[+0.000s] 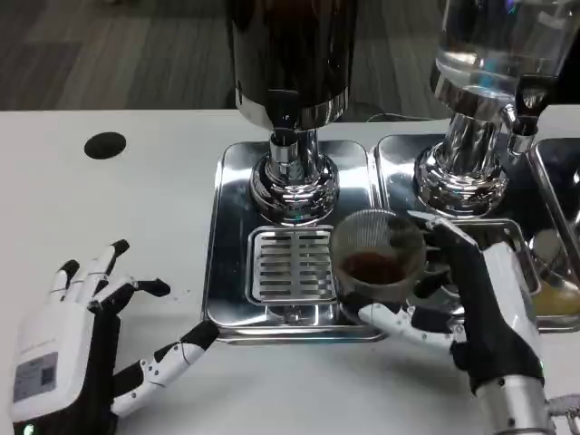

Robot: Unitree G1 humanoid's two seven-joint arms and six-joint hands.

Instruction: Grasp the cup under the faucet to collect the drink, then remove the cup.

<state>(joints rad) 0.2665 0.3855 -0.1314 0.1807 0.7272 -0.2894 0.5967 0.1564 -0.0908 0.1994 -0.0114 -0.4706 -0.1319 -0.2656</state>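
Cup (376, 258), holding dark drink: we are gripping it with right hand (476, 313) fingers wrapped around, beside drip tray (290, 263), clear of faucet (284, 136). Left hand (86, 340) is hovering over surface (109, 208), fingers spread.

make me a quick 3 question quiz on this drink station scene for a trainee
1. True or false: the cup holds some dark drink.
2. Which hand grips the cup? A) left B) right
3. Fill in: the left hand hovers over the ____, fingers apart.

Key:
1. True
2. B, the right hand
3. table
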